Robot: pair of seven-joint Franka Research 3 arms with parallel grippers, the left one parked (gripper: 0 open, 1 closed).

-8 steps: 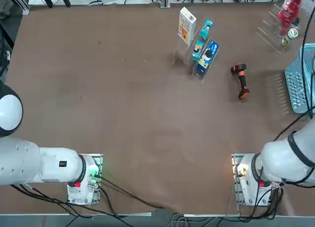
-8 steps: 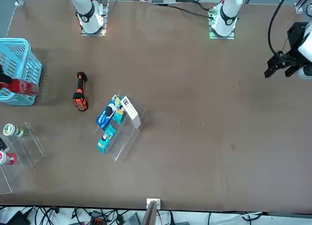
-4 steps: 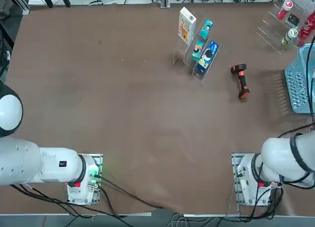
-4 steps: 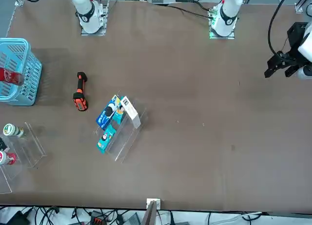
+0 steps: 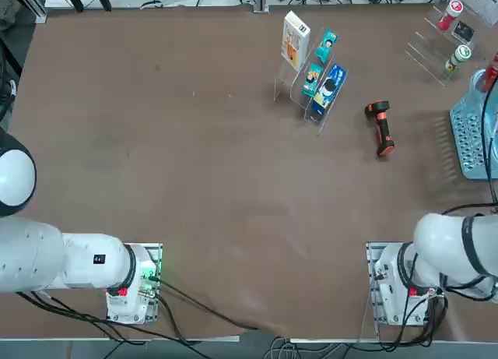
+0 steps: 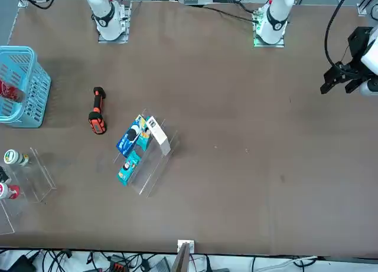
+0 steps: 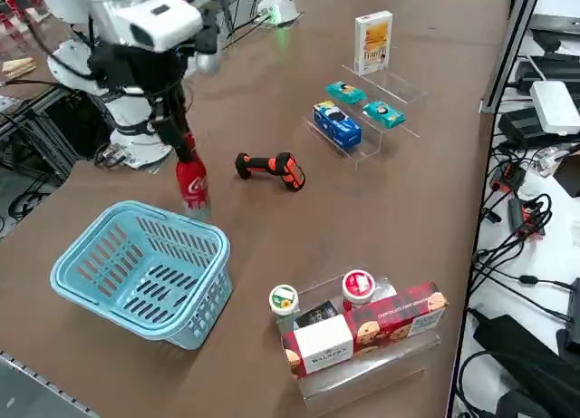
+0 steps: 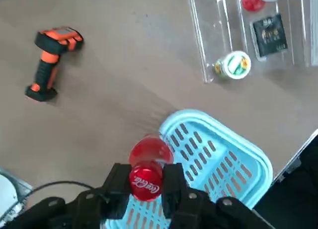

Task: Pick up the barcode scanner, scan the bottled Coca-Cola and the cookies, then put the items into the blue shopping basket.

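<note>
The right hand is shut tight on the cap end of the bottled Coca-Cola, so the bottle hangs straight down from it. The bottle is up in the air at the rim of the blue shopping basket, on the side nearest the robot's base, and it does not look fully over the open part yet. The basket stands at the edge of the surface on the robot's right. The barcode scanner lies on its side on the surface, near the basket but not touching it, with its black head pointing away from the robot. Farther off, near the far edge, the cookies stand upright on a clear stand with a blue packet and two small teal packets on it. What could go wrong? If the hand lets go here, the bottle could hit the basket's rim and tip out onto the surface. It is tall and thin, so it may roll away. If the hand goes down too fast, the bottle could push the light basket off the edge of the surface.
</note>
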